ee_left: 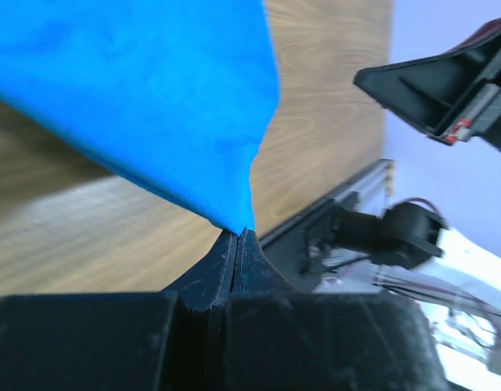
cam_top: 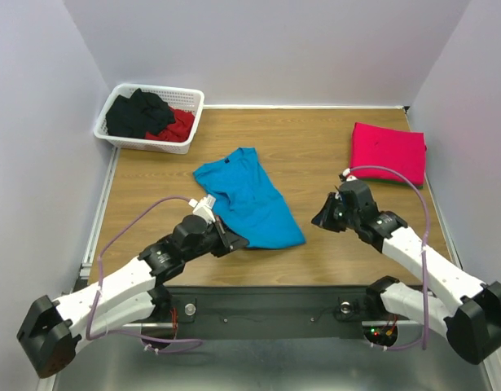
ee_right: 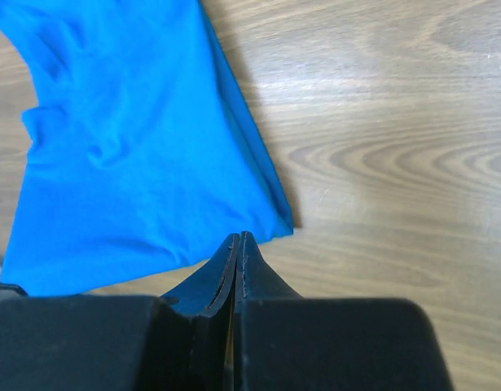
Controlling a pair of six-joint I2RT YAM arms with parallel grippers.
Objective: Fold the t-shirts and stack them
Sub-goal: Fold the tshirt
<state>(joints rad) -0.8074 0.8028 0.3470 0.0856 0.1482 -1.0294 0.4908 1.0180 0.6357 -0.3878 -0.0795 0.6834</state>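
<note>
Pinched tight in the left gripper (ee_left: 238, 235): a near corner of the bright turquoise-blue cloth t-shirt (cam_top: 250, 199), lying unfolded near-right of the white plastic lattice basket (cam_top: 195, 118). Shut on nothing beside its other near corner: the right gripper (ee_right: 238, 238). Apparently done: pinkish-red cloth t-shirt (cam_top: 387, 151), folded, far right of the basket. Remaining: folding the turquoise, stacking. Only from above: basket, folded shirt. Only from the wrists: cloth in one pair of tips, none in the other.

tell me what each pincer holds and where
Left pincer pinches the blue shirt by a near corner; right pincer is shut, holding nothing.
</note>
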